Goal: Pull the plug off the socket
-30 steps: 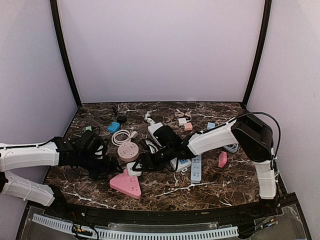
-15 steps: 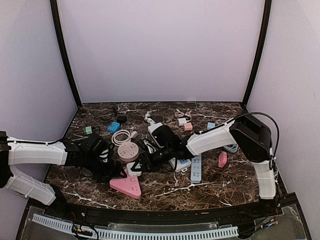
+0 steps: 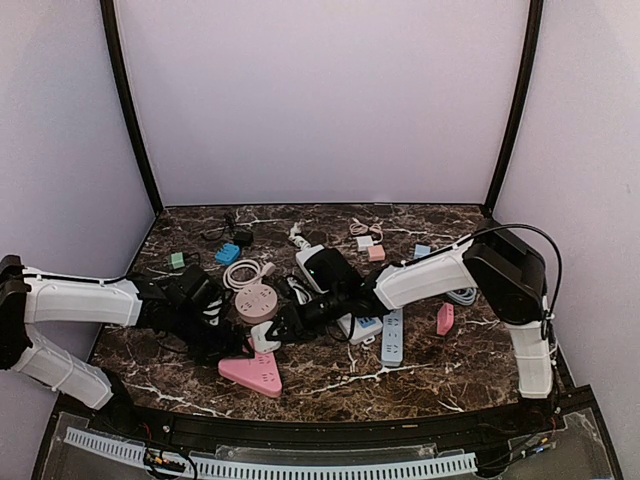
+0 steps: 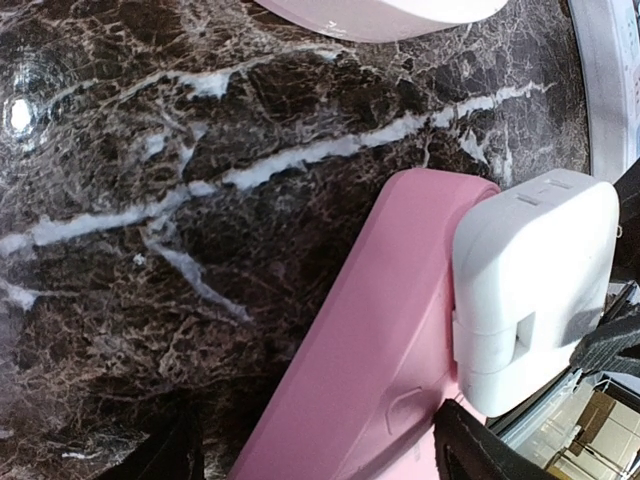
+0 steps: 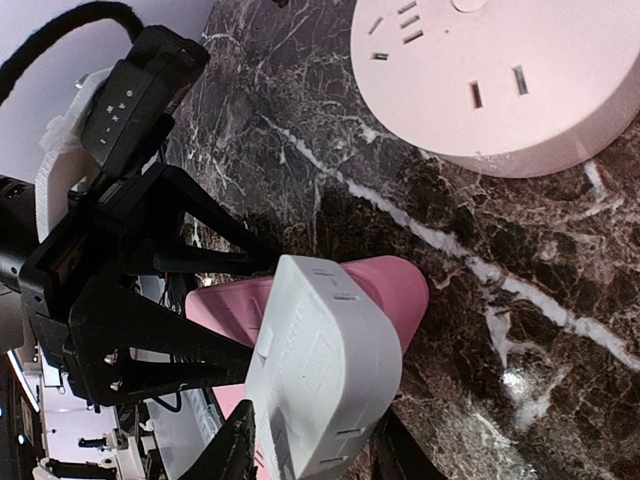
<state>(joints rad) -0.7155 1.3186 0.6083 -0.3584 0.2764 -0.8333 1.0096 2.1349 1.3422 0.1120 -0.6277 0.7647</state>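
Note:
A pink triangular socket [image 3: 252, 372] lies flat at the table's near middle, with a white plug [image 3: 263, 338] seated in its far corner. My right gripper [image 3: 272, 328] reaches in from the right. In the right wrist view its dark fingers are on both sides of the plug [image 5: 320, 360], over the pink socket [image 5: 395, 285], and the right gripper [image 5: 310, 445] is still closing on it. My left gripper [image 3: 232, 345] comes from the left and is open. In its wrist view the left gripper [image 4: 320, 455] straddles the socket [image 4: 370, 370] beside the plug [image 4: 530, 290], with a gap at the left finger.
A round pink power strip [image 3: 257, 301] sits just behind the socket. A white strip [image 3: 362, 328], a grey-blue strip [image 3: 392, 338] and a pink adapter [image 3: 445, 318] lie to the right. Small blue [image 3: 228, 253] and green [image 3: 177, 260] adapters and coiled cable [image 3: 243, 272] are farther back.
My left gripper has moved only a little, and its fingers flank the pink socket. The right gripper's jaws have narrowed from wide open around the white plug.

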